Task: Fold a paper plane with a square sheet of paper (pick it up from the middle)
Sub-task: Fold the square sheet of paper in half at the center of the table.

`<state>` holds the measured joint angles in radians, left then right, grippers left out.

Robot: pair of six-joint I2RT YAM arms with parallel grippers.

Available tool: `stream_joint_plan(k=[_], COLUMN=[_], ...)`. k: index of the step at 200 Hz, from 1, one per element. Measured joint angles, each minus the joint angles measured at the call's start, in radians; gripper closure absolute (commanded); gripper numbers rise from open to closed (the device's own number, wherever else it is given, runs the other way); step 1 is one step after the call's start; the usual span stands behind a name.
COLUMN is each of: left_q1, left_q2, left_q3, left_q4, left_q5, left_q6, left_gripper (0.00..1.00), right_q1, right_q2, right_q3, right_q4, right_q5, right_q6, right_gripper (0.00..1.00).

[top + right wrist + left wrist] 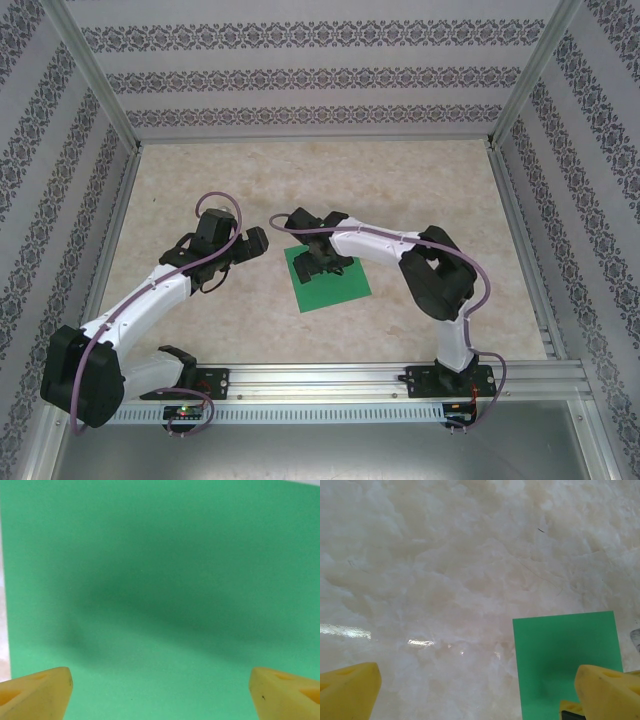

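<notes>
The square sheet of paper [342,287] lies flat on the marble-look table [420,190], about mid-table, w/ no crease or fold seen. R gripper [160,680] hangs low over it, jaws wide apart, nothing held. Can't tell whether its yellow pads [35,692] touch the paper. L gripper [477,677] is also spread wide and empty, near the sheet's left edge, mostly over bare table.

Step in hand, as I judge it: the mid-sheet pick-up. To do it well:
- drop straight onto the centre
- press the pads lightly, then close slowly so the paper buckles up into a ridge betw. them
- don't drag the sheet sideways
- L gripper best keeps off till the lift

Orientation: it's square, so no long axis. Its edges sit a bit skewed vs the table's edges, and one corner points toward the near side.
</notes>
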<state>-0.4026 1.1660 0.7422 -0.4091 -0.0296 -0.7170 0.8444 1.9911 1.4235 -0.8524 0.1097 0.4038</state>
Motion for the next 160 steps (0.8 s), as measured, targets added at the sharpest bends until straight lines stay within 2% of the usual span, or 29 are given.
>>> stream_joint_plan(k=[73,160], left_q1=[0.0,0.0], left_q2=[-0.004,-0.001], left_q3=[0.0,0.0], left_q4=[0.0,0.0], left_q5=[-0.002,-0.001], left_q6=[0.0,0.001], left_gripper=[0.0,0.0], right_q1=[-0.016,-0.016], right_q2=[0.055,0.066], right_q3=[0.014,0.085], right_q4=[-0.003,-0.042], right_q5=[-0.083,-0.029], right_q6=[0.009,0.041], right_gripper=[0.07,0.06])
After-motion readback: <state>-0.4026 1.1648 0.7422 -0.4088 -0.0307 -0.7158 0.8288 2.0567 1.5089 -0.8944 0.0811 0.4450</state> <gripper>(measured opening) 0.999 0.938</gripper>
